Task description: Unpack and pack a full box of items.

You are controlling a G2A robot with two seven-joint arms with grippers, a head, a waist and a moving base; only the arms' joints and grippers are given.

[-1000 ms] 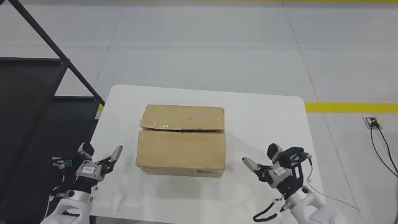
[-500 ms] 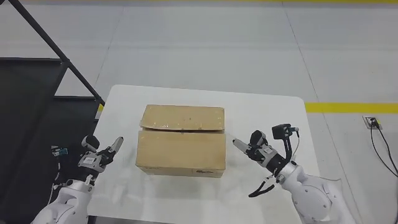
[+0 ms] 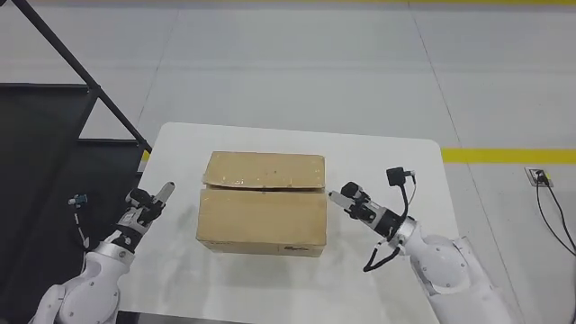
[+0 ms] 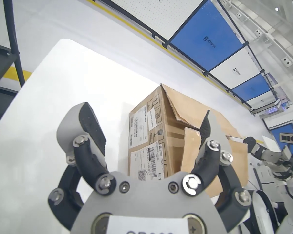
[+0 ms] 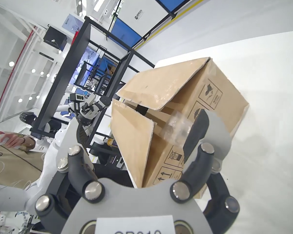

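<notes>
Both arms have come forward from the desk's near edge over the last second. The right gripper [image 3: 346,200] has travelled farther and now sits just beside the right end of the cardboard box [image 3: 261,202]. Whether its tip touches the cardboard cannot be told. The left gripper [image 3: 155,200] has moved up a shorter way and stands near the box's left end, clearly apart from it.

The box has not shifted. It rests in the middle of the white desk [image 3: 378,157], long side toward the robot. Its two top flaps are folded down but not sealed: they meet along a seam with a gap, and the far flap sits slightly raised. Printed labels cover the left end, and a scrap of clear tape clings to the right end.

On both grippers the fingers are spread apart and hold nothing, each pair pointed at its end of the box.
</notes>
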